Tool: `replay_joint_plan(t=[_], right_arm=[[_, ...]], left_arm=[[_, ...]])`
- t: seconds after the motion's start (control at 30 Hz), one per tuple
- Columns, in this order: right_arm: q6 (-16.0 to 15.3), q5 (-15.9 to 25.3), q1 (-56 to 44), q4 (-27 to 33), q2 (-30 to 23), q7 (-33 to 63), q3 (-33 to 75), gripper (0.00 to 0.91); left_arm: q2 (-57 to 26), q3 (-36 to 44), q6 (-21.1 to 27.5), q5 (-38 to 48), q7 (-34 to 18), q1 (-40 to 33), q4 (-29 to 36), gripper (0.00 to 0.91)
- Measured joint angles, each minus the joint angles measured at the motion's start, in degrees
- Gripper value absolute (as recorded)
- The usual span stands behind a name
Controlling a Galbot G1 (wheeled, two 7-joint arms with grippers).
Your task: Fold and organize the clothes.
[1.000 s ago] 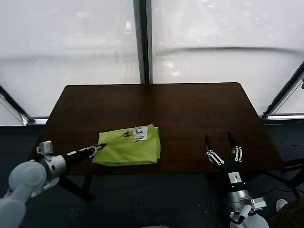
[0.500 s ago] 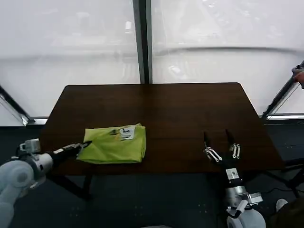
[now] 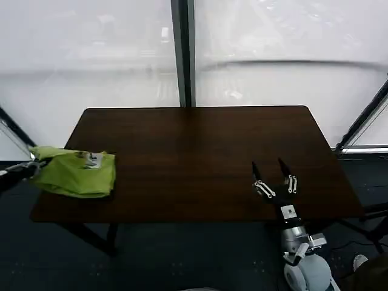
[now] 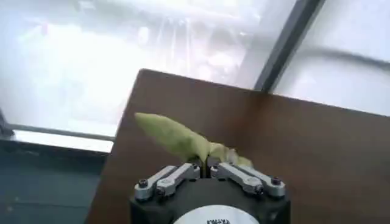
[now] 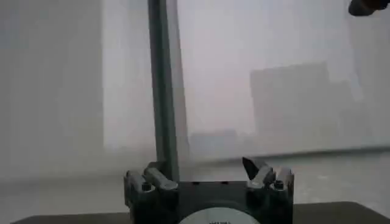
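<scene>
The clothes are one folded lime-green T-shirt (image 3: 77, 174) with a small white print on top, held up by my left gripper over the left edge of the dark wooden table (image 3: 200, 142). My left gripper (image 3: 34, 170) is off the table's left side, shut on the shirt's left edge. In the left wrist view the left gripper (image 4: 204, 164) pinches a bunched fold of the green T-shirt (image 4: 173, 135) between closed fingers. Over the table's front right, my right gripper (image 3: 270, 171) stands open with fingers pointing up and nothing between them. In the right wrist view the right gripper (image 5: 204, 173) faces the window.
A dark window post (image 3: 181, 54) rises behind the table's back edge. Bare tabletop stretches from the shirt across to the right gripper. The table's left edge (image 3: 57, 173) runs under the shirt, with dark floor beyond it.
The left gripper has pulled the folded shirt from the table's front middle leftward and up over the left edge. The right gripper has drifted slightly left and farther onto the table, still open.
</scene>
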State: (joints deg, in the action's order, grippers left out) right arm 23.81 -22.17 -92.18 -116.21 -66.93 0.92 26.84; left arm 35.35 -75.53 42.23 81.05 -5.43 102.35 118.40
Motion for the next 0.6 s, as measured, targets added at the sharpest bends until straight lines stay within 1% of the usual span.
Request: replay_joint_plan(t=[0.1,0.17,0.23,0.3,0.4,0.5,0.6], right_arm=[[-0.04,0.81,-1.35,-0.99,-0.85,-0.07,1.23,0.878],[-0.01,1.56,-2.73,-1.82,-1.65,-0.21,2.44,0.878],[0.06,2.29,-4.55,-2.9,-2.78,-0.31,4.01,0.878],[0.19,3.06,-6.51,-4.0,-4.08,-0.36,5.58,0.878],[0.36,4.7,-9.38,-5.56,-6.11,-0.37,7.43,0.878],[0.13,6.46,-11.09,-6.51,-7.78,-0.36,7.87,0.878],[-1.55,7.87,-11.36,-6.85,-8.31,-0.19,7.61,0.878]], left_arm=[[1.27,3.75,0.0,-2.32,-1.26,-3.15,3.64,0.0],[2.55,9.29,-0.03,-4.63,-1.89,-7.65,4.46,0.0],[4.03,16.77,-0.02,-7.0,-2.12,-13.39,4.45,0.0],[5.5,24.12,-0.02,-8.76,-2.16,-19.51,3.52,0.0],[8.03,36.06,-0.04,-10.8,-2.28,-29.61,0.25,0.0],[10.81,46.6,-0.04,-12.62,-3.18,-37.74,-3.0,0.0],[14.06,55.29,-0.05,-14.22,-4.67,-43.78,-5.61,0.0]])
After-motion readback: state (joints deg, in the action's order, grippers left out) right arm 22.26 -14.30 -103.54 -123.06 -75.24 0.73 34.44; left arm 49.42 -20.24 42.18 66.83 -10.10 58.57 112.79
